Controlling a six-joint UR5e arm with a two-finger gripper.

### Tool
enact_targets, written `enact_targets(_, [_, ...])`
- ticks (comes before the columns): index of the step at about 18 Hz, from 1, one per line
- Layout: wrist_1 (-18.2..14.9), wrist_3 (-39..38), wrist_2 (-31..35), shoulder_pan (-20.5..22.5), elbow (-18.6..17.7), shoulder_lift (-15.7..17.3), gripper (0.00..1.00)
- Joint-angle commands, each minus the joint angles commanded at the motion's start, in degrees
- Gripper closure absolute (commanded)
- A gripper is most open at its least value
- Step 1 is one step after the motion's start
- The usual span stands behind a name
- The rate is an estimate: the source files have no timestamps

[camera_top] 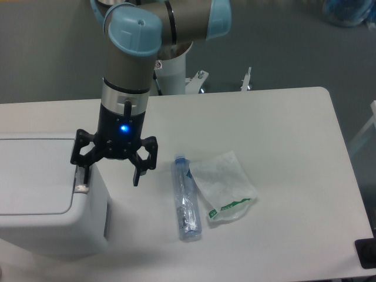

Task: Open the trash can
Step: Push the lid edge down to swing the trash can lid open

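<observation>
one arm, one gripper, one trash can, one bottle and one plastic bag are counted in the fixed view. the trash can is a white boxy bin with rounded corners standing at the left edge of the table, partly cut off by the frame; its flat lid lies down and shut, and a grey strip runs along the lid's right side. the gripper points downward with its two black fingers spread wide apart and nothing between them. one finger comes down on the grey strip at the bin's right edge, apparently touching it, while the other finger hangs over bare table just right of the bin, between the bin and the bottle. a blue light glows on the gripper body. the bottle is clear, lies on its side with its cap end toward the far side of the table, and sits near the bin but apart from it. the plastic bag is clear with green print, crumpled, lying just beside the bottle on its right and touching it or nearly so. the table is white with rounded corners. beyond it the floor is grey, the arm's white base post stands behind the table edge, and a blue object shows at the upper right corner, too cropped to identify.
</observation>
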Motion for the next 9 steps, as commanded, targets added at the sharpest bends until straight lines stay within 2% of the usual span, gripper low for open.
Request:
enact_targets(4, [0.00, 0.09, 0.00, 0.09, 0.09, 0.09, 0.00])
enact_targets(9, [-0.17, 0.26, 0.00, 0.70, 3.33, 0.88, 0.00])
